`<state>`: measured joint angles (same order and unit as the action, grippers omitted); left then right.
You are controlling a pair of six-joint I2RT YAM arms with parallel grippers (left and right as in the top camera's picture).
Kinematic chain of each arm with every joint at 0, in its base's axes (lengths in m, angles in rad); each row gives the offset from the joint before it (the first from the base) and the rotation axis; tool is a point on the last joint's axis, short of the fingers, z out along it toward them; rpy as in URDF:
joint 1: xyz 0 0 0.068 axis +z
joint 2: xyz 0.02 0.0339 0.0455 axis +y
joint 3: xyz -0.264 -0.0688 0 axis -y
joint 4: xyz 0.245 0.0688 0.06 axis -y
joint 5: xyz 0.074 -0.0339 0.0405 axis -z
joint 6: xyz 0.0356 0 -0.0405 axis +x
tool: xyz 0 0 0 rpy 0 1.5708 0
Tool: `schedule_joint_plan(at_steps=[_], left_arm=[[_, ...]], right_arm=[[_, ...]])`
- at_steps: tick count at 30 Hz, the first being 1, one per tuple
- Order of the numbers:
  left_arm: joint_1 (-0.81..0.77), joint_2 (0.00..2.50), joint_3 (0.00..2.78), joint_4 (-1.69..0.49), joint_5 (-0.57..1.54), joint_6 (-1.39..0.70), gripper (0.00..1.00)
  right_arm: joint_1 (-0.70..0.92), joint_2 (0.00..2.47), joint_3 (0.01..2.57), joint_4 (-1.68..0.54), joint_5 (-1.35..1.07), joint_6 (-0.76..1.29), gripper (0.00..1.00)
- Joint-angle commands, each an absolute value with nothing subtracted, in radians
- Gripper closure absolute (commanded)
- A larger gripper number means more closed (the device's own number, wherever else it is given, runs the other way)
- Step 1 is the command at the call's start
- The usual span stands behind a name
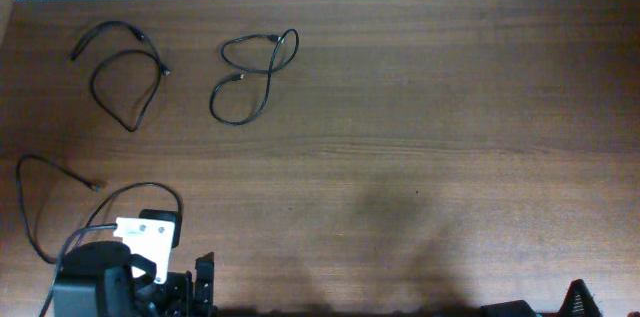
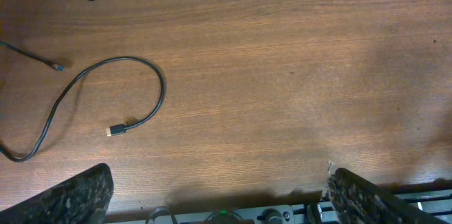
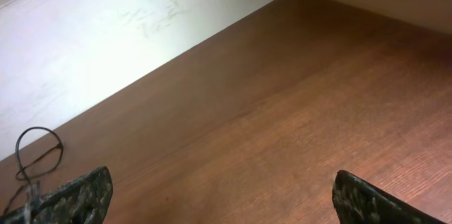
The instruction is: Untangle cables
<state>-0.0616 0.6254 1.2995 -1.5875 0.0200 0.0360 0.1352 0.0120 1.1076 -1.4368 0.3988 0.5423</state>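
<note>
Currently, cables (image 1: 212, 107): three are laid apart, two near the far left corner of the worktop (image 1: 420, 157), one by its left edge.
Left gripper (image 2: 219, 176): fingers are spread.
Right gripper (image 3: 222, 176): fingers are spread.

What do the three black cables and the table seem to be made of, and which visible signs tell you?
The cables: probably rubber or plastic sheathing, matte black; they lie in soft, loose loops. One plug has a pale tip, perhaps metal. The table: wood or wood-look laminate, brown with long grain lines and a faint sheen; which one cannot be told.
</note>
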Motion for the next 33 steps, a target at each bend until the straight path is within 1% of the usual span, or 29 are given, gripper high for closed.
schedule_joint_plan(at_steps=[1, 12, 16, 23, 29, 33], left_arm=[[-0.063, 0.622, 1.299, -1.587, 0.031, 0.026, 0.01], [-0.063, 0.622, 1.299, -1.587, 0.031, 0.026, 0.01], [-0.063, 0.622, 1.299, -1.587, 0.031, 0.026, 0.01], [-0.063, 0.622, 1.299, -1.587, 0.031, 0.026, 0.01], [-0.063, 0.622, 1.299, -1.587, 0.031, 0.026, 0.01], [-0.063, 0.622, 1.299, -1.587, 0.031, 0.026, 0.01]], right_arm=[[0.129, 0.005, 1.111, -1.435, 0.397, 0.540, 0.02], [0.130, 0.005, 1.111, -1.434, 0.397, 0.540, 0.01], [0.130, 0.005, 1.111, -1.376, 0.397, 0.540, 0.02], [0.130, 0.005, 1.111, -1.187, 0.397, 0.540, 0.02], [0.130, 0.005, 1.037, -1.106, 0.397, 0.540, 0.02], [0.130, 0.005, 0.998, -0.935, 0.397, 0.540, 0.02]])
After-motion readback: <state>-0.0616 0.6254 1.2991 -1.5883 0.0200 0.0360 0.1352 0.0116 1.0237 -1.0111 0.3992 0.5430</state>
